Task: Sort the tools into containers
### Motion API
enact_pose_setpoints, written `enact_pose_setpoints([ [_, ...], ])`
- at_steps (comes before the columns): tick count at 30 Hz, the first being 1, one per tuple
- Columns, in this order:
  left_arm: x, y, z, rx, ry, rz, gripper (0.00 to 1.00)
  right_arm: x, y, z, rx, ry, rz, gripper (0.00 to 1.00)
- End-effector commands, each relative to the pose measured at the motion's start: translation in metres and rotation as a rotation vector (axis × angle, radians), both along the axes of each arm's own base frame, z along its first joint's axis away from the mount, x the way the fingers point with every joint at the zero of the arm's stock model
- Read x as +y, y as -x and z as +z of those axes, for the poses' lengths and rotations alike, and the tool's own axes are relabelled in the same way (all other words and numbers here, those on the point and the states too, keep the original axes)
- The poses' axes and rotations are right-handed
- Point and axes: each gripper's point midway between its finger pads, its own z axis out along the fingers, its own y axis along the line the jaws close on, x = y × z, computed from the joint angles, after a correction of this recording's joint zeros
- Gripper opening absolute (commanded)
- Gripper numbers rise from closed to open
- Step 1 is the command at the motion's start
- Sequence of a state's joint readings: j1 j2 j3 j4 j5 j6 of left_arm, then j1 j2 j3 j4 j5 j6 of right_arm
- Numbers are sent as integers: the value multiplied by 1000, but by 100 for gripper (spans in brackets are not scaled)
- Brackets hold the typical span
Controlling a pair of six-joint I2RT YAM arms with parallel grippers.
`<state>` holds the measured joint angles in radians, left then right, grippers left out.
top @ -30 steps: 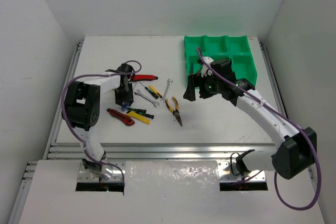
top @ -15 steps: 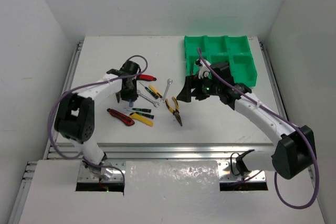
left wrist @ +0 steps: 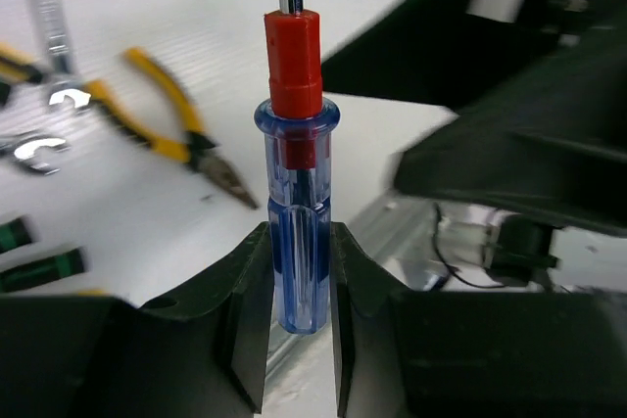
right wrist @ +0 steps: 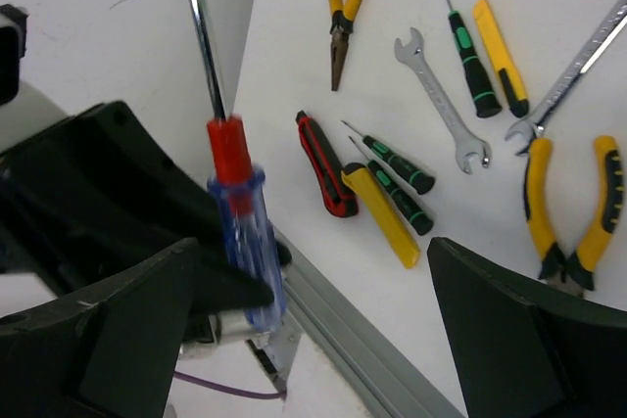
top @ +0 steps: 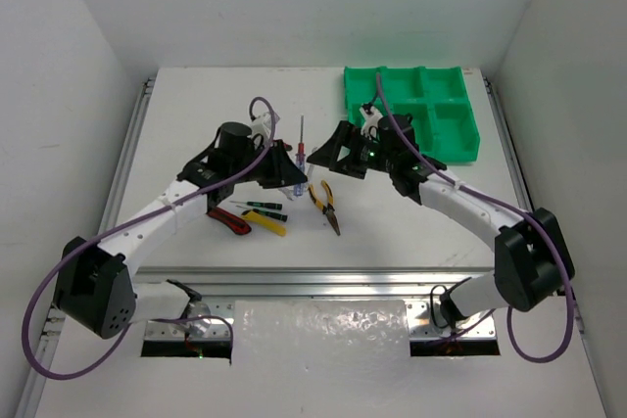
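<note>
Screwdriver in left tool, grip plain only from wrist views; right tool wide.

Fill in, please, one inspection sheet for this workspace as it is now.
Surface: white table, no spill seen.
Job's things: green tray, no tool seen in its visible compartments; yellow-handled pliers, red utility knife, yellow utility knife, green-handled screwdrivers and wrenches lie loose on the table.
Clutter: nothing seen.
End effectors: left end effector shut on a blue-handled screwdriver, held above the table; right end effector open, close to that screwdriver, not gripping it.
Cables: purple cables run along both arms.
Surroundings: white walls on three sides.
</note>
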<state>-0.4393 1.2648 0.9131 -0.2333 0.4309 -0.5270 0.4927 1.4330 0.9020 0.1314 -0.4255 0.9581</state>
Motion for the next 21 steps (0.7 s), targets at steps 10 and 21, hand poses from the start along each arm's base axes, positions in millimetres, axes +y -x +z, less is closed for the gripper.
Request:
enact_pose_setpoints([
  [10, -60, 18, 50, -100, 239, -205, 12, 44, -12, 31, -57, -70, 34, 28],
  [21, 69, -14, 15, -84, -417, 327, 100, -60, -108, 3, -82, 438, -183, 0],
])
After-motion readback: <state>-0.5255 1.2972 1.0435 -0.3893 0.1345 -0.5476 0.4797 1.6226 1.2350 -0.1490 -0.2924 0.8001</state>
